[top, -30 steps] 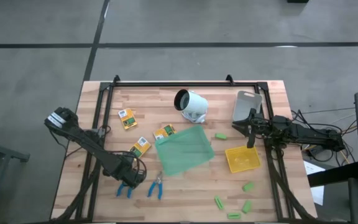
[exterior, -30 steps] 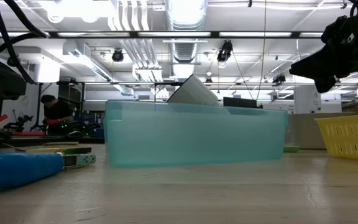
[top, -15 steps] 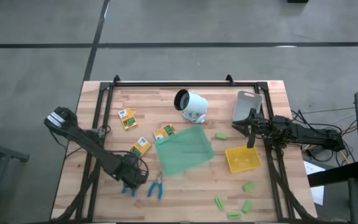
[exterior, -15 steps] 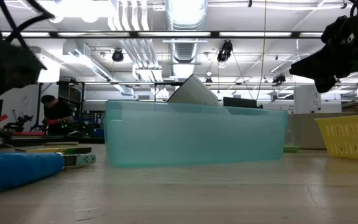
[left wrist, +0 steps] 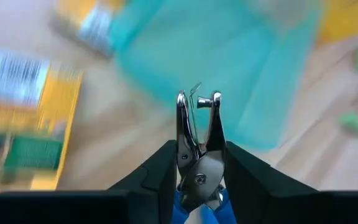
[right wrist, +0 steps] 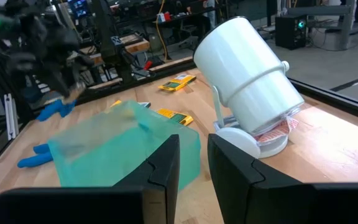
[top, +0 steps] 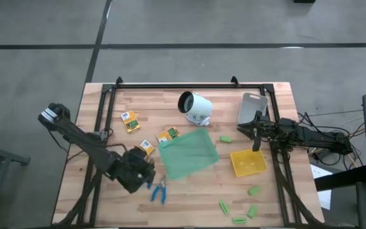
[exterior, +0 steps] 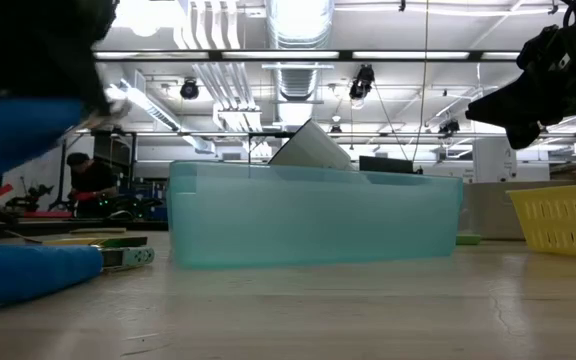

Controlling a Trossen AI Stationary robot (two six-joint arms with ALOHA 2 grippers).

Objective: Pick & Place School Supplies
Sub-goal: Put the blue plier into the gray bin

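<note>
Scissor-like tool, blue-handled, is clamped in the left gripper, lifted off the table, metal tips pointing forward along the fingers. Green tray lies just beyond, toward the right arm. Right gripper hovers empty, narrowly parted, near the yellow tray.

Robotics lab or workshop: exposed ceiling ducts, strip lights, cluttered workbenches, concrete floor.
</note>
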